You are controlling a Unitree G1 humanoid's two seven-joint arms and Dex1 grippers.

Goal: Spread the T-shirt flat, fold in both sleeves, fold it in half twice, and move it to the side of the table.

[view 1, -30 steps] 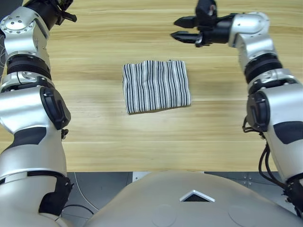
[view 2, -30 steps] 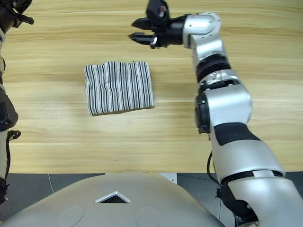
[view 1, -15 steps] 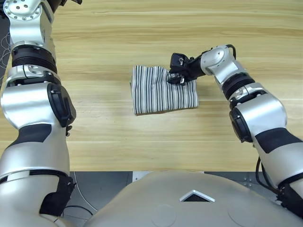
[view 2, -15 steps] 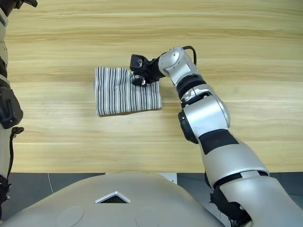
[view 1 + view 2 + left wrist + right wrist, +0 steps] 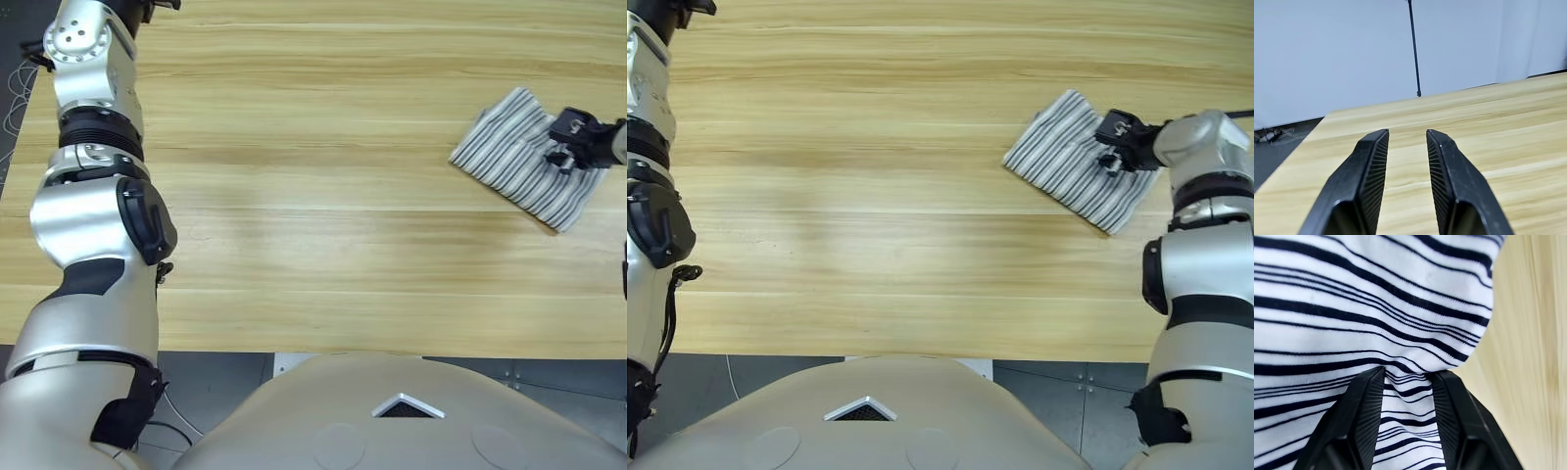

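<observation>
"What is the T-shirt (image 5: 1068, 162) on the table (image 5: 323, 196) made of?"

"Soft cloth. It is not shiny. It has tiny ribs and a few wrinkles."

"And the table?"

"Light wood. It looks smooth, with long grain lines and a little shine."

"And the left gripper (image 5: 1407, 133) over the table?"

"Black and dull, like plastic. Its fingers (image 5: 1371, 166) have fine ridges inside. The right gripper (image 5: 1408, 376) looks the same."

Pale wooden table (image 5: 313, 245) before a white wall (image 5: 1327, 49); thin black pole (image 5: 1413, 44) against it; grey floor (image 5: 1278, 152).
</observation>
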